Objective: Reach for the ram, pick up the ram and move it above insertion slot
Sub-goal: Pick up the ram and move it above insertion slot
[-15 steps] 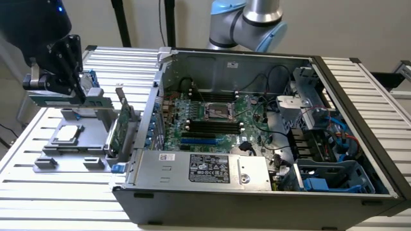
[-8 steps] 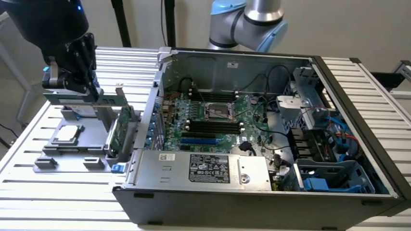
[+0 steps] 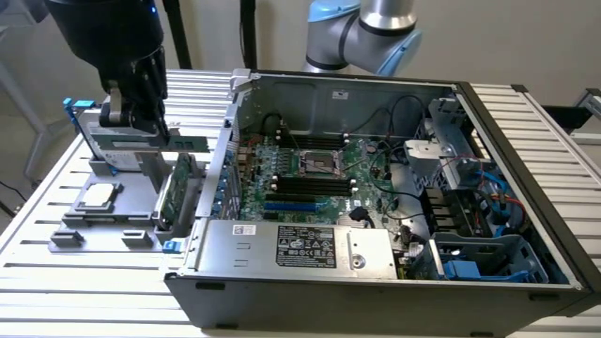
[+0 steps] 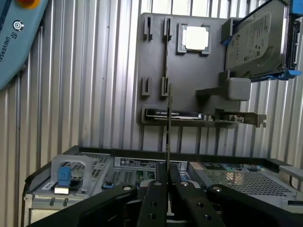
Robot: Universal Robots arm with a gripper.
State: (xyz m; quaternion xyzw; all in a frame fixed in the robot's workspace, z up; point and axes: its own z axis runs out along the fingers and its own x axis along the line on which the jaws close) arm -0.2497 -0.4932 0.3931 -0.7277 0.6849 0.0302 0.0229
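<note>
A plain, pale wall (image 3: 526, 42) closes the far side of the scene, softly and evenly lit. The desk (image 3: 56, 282) is made of ribbed, silvery metal slats running left to right, and two dark upright posts (image 3: 246, 32) rise behind its far edge.

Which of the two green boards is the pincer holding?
The thin ram stick, clamped in the pincer above the gray holder. The larger green card stands slotted in that holder, below the stick.
</note>
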